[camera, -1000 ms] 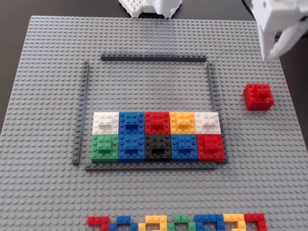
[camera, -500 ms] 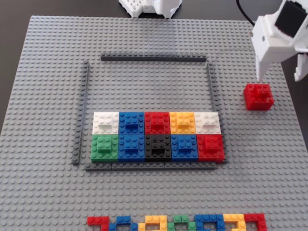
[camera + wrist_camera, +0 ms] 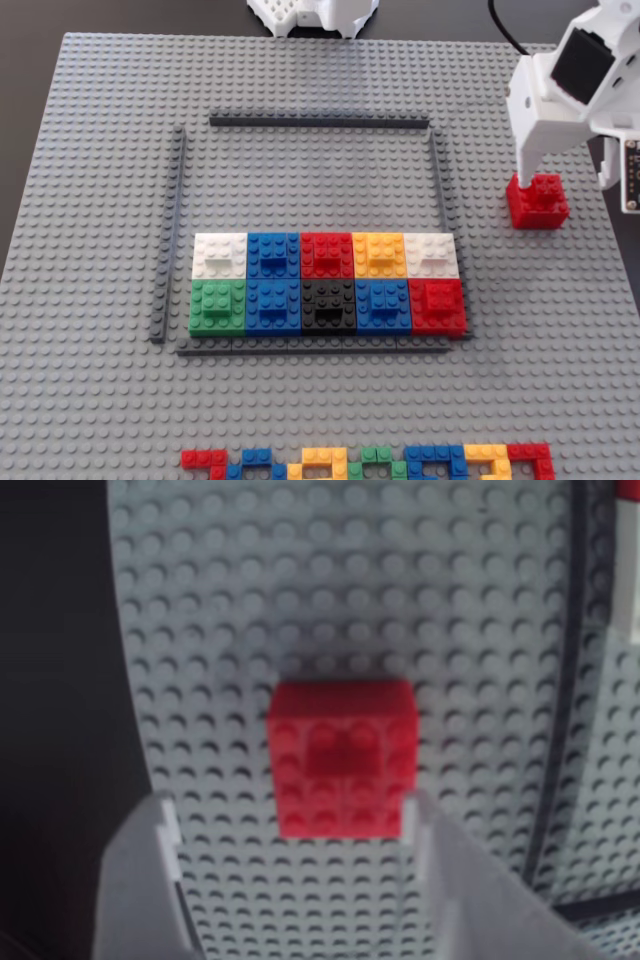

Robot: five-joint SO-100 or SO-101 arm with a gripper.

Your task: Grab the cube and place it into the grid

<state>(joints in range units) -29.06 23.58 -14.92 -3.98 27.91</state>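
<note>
The red cube (image 3: 537,200) stands on the grey baseplate to the right of the grid, outside its right strip. The grid (image 3: 318,122) is a dark-grey frame; its lower part holds two rows of coloured blocks, and its upper part is bare. My white gripper (image 3: 530,176) hangs directly over the cube, with one finger down at the cube's left top edge. In the wrist view the cube (image 3: 340,755) lies just ahead of the open gripper (image 3: 292,815), close to the right finger (image 3: 440,880). A grid strip (image 3: 565,680) runs along the right.
The light-grey studded baseplate (image 3: 100,150) covers the table. A thin multicoloured strip of flat pieces (image 3: 370,462) lies at the front edge. The white arm base (image 3: 310,15) stands at the far edge. A black cable (image 3: 505,35) hangs at the far right.
</note>
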